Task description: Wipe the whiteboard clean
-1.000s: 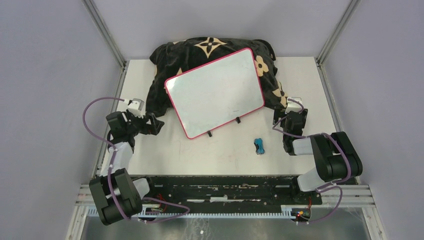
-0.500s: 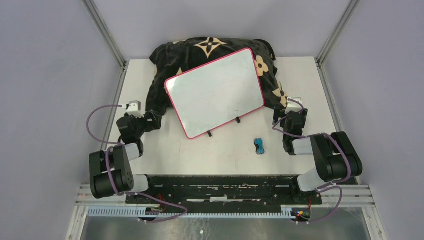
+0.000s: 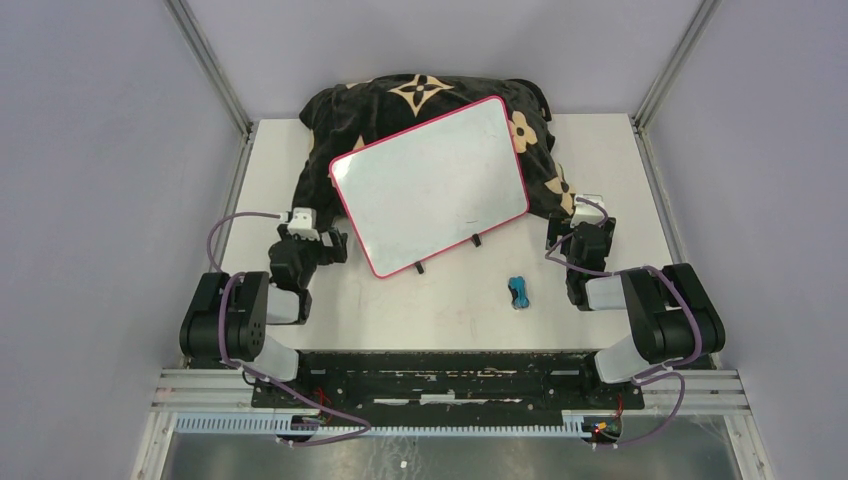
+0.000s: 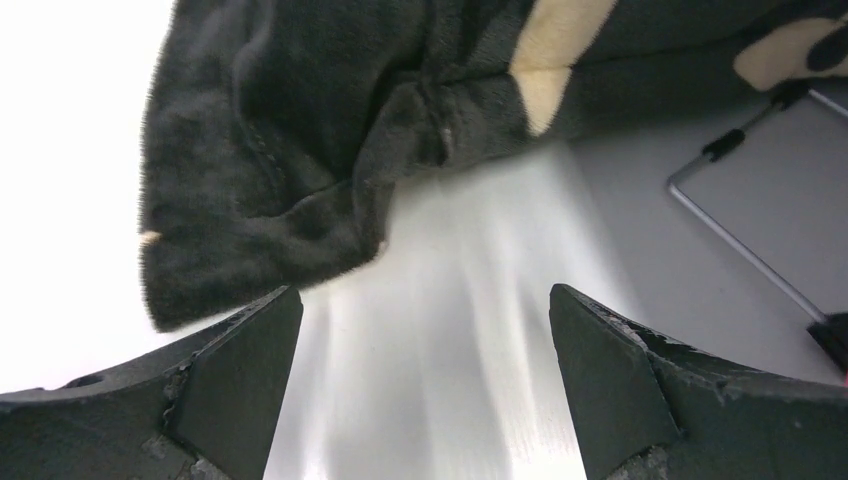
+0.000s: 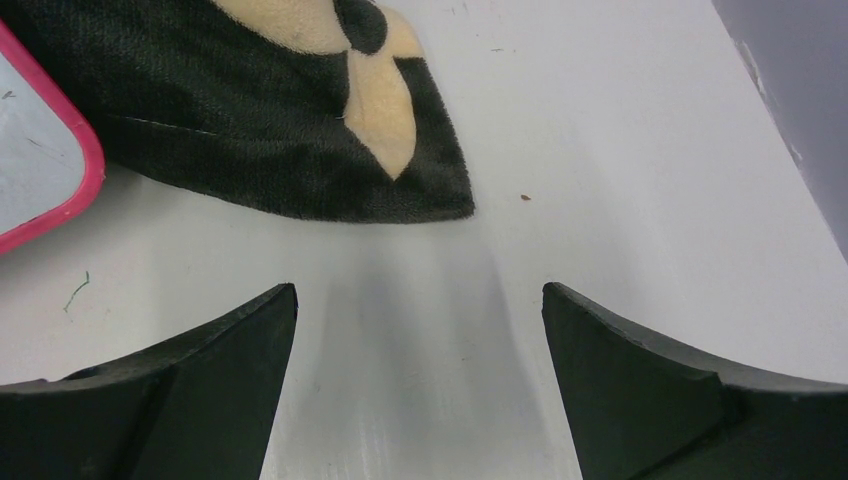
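My overhead cam sits up high behind the rig and looks steeply down. It's far enough off that I get the whole table (image 3: 450, 310) in one go. The two wrist cams are the opposite: they ride low over the tabletop and look forward out between their own jaws. The left gripper (image 4: 425, 340) cam faces one edge of the blanket (image 4: 300, 130) close up. The right gripper (image 5: 420, 340) cam faces another corner of it, plus a pink corner of the whiteboard (image 5: 35, 150). The overhead covers both spots, and both wrist views catch the blanket, just at different ends.
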